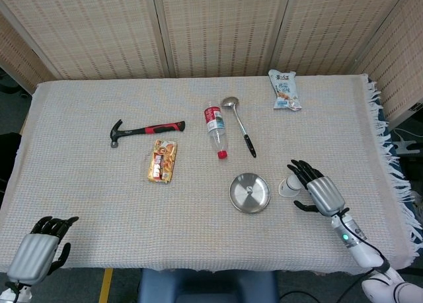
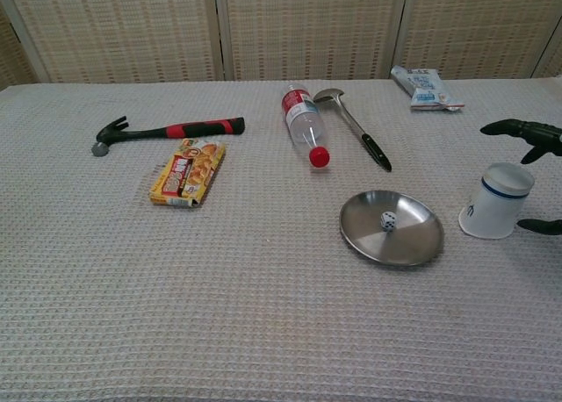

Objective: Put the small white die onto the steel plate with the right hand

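The small white die [image 2: 387,220] lies inside the steel plate [image 2: 413,241], near its middle; in the head view the plate [image 1: 250,192] shows but the die is too small to make out. An upturned white cup [image 2: 496,200] with a blue band stands on the cloth just right of the plate, also seen as the cup [image 1: 289,185] in the head view. My right hand [image 1: 317,192] is beside the cup with fingers spread and holds nothing; only its fingertips [image 2: 520,130] reach into the chest view. My left hand [image 1: 41,247] hangs above the near left table edge with fingers loosely curled.
A hammer [image 1: 147,130], a snack packet [image 1: 162,161], a lying plastic bottle [image 1: 215,130] and a ladle [image 1: 239,124] lie across the middle of the table. A white bag [image 1: 285,89] sits at the back right. The cloth's fringed edge [image 1: 388,157] runs along the right.
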